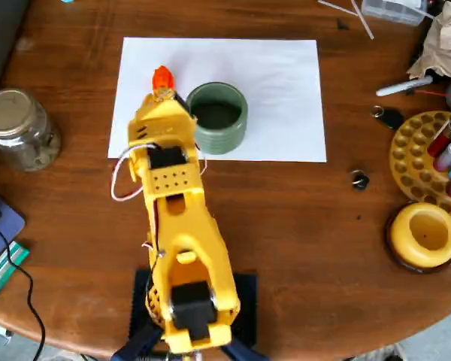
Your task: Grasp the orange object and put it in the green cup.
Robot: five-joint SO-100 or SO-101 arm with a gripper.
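Brown wooden table (308, 218) fills the overhead view, with a white sheet of paper (286, 75) lying on its far half. The yellow arm (177, 226) reaches from the near edge onto the sheet, and its gripper (163, 90) sits at the orange object (162, 77), which pokes out just past the fingertips. The fingers are hidden under the arm's body, so whether they clamp the piece cannot be told. The object's long axis points away from the arm, toward the sheet's far edge. The green cup (217, 117) stands upright just right of the fingers, close against the arm's side, its mouth uncovered. Bare paper lies ahead and to the right. A glass jar (19, 128) stands well left, off the sheet.
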